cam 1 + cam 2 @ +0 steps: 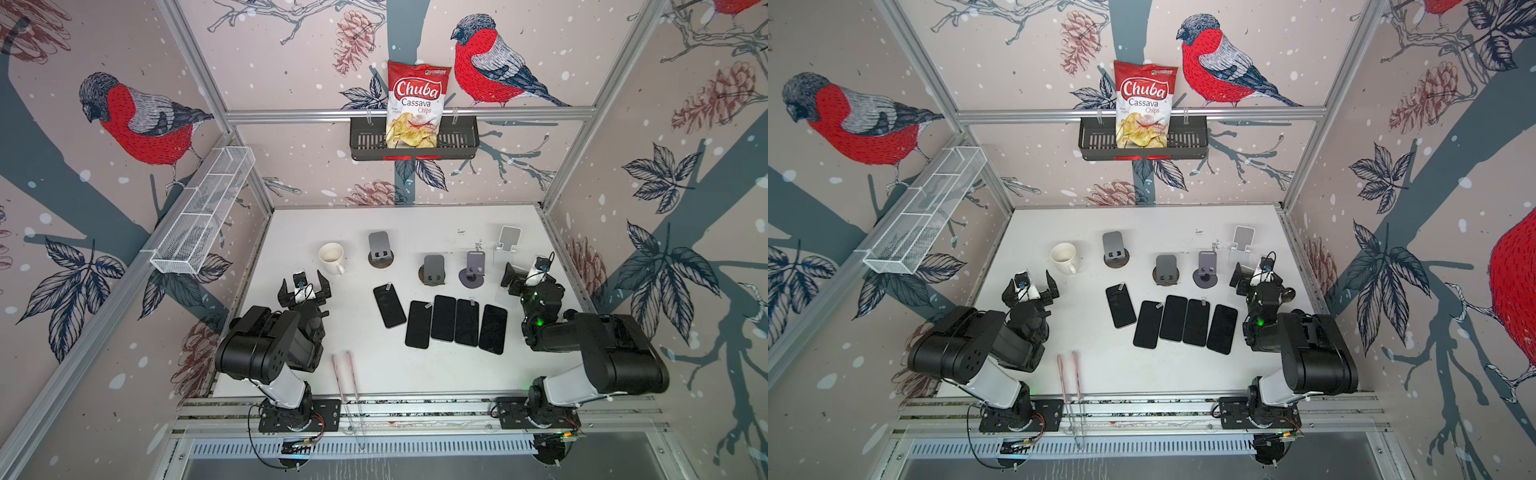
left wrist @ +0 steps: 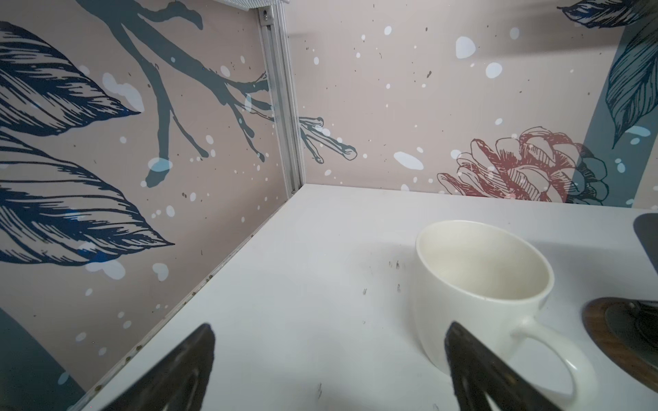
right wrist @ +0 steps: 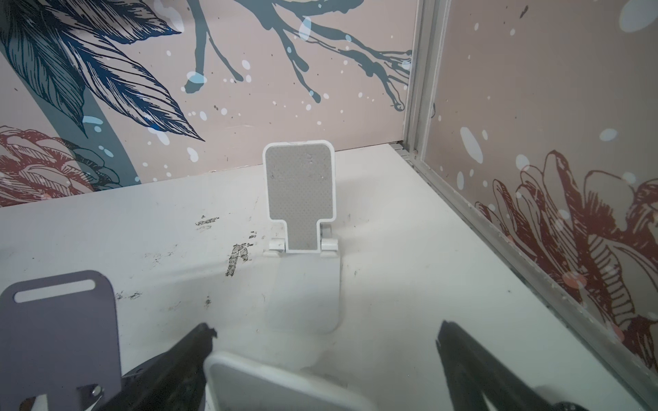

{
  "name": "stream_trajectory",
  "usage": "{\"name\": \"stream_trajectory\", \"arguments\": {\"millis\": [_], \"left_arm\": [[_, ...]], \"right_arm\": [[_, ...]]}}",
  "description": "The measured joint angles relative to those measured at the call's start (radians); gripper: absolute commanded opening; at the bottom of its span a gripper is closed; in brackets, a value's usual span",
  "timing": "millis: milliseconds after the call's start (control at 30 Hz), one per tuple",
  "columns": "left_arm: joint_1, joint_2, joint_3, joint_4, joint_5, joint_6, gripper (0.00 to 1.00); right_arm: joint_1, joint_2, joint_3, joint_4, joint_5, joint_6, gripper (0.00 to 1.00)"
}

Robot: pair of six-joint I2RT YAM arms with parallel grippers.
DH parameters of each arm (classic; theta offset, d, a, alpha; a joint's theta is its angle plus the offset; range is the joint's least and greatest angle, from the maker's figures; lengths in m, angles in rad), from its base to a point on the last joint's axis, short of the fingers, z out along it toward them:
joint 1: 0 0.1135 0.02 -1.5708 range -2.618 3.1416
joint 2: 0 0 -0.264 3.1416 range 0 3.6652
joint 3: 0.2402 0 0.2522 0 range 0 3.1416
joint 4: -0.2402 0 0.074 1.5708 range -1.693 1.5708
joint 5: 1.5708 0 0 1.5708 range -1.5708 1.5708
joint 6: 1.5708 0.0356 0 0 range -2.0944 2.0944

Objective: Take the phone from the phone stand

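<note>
Left arm (image 1: 266,345) folded back over its base at the near edge, wrist aimed away from the base. Left gripper (image 1: 302,286) held low, fingers (image 2: 199,345) spread wide with nothing between them. Right arm (image 1: 602,353) folded likewise, forearm reaching in towards the middle, wrist turned towards the far right corner. Right gripper (image 3: 325,334) low, fingers (image 3: 459,341) parted wide, clamping nothing.

Bird-patterned walls (image 1: 291,62), aluminium framing (image 1: 407,113), white tabletop (image 1: 415,374)

White table (image 1: 415,374): mug (image 1: 331,257), five flat phones (image 1: 443,318), stands (image 1: 434,268), maybe two straws (image 1: 338,374).
</note>
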Motion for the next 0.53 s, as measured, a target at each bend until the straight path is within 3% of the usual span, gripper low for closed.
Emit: {"name": "stream_trajectory", "arguments": {"millis": [267, 533], "left_arm": [[0.046, -0.022, 0.082, -0.164, 0.023, -0.05, 1.0], [0.047, -0.023, 0.083, -0.189, 0.035, -0.058, 1.0]], "right_arm": [[0.0, 0.0, 0.0, -0.001, 0.0, 0.003, 0.99], [0.0, 0.002, 0.001, -0.004, 0.0, 0.003, 0.99]]}}
